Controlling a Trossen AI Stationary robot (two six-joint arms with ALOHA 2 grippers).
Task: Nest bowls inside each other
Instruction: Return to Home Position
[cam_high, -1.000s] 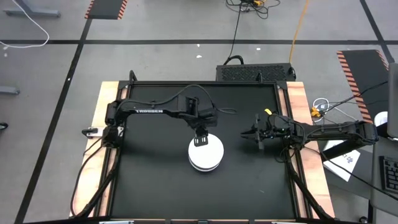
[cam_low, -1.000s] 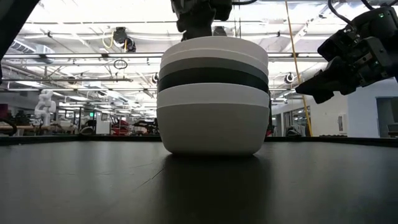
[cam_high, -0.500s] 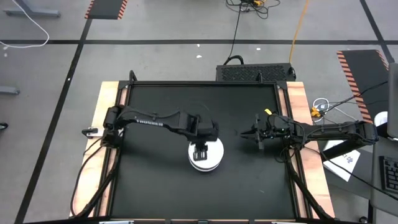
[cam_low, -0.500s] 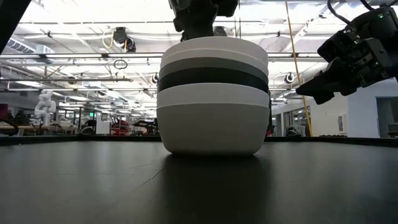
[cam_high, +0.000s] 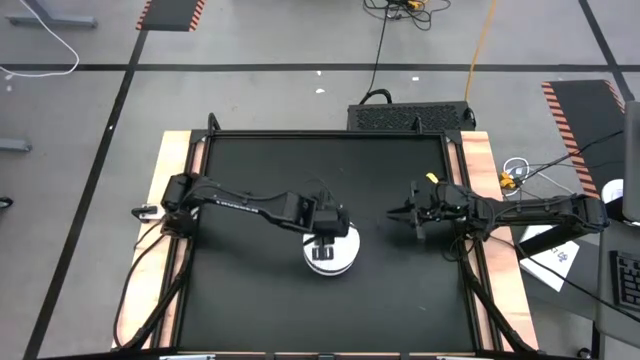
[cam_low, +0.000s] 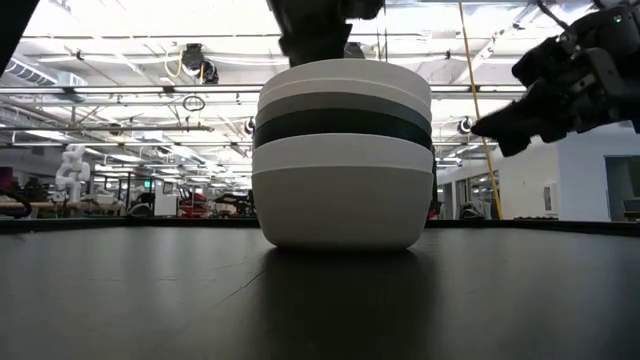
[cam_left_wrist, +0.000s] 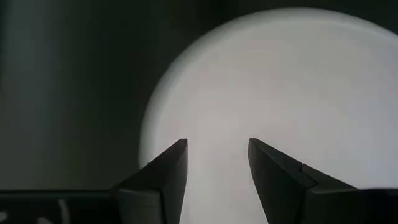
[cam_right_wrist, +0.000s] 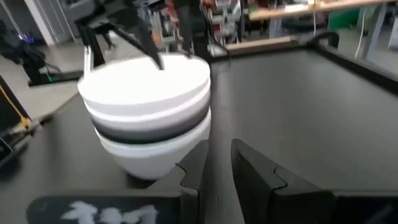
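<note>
I find the bowls (cam_high: 342, 263) nested in one stack near the middle of the black table (cam_high: 250, 290). In the low view the stack runs white at the base, a second white rim above it, then a dark band, a grey band and a white bowl on top.

The left gripper (cam_high: 321, 250) hangs directly over the stack. Its fingers (cam_left_wrist: 165, 171) stand well apart above the top bowl's white inside, and they hold nothing.

The right gripper (cam_high: 400, 213) is off the table surface, well apart from the stack on its right side and pointing towards it. Its fingers (cam_right_wrist: 258, 171) are parted by only a narrow gap, and it too holds nothing.
</note>
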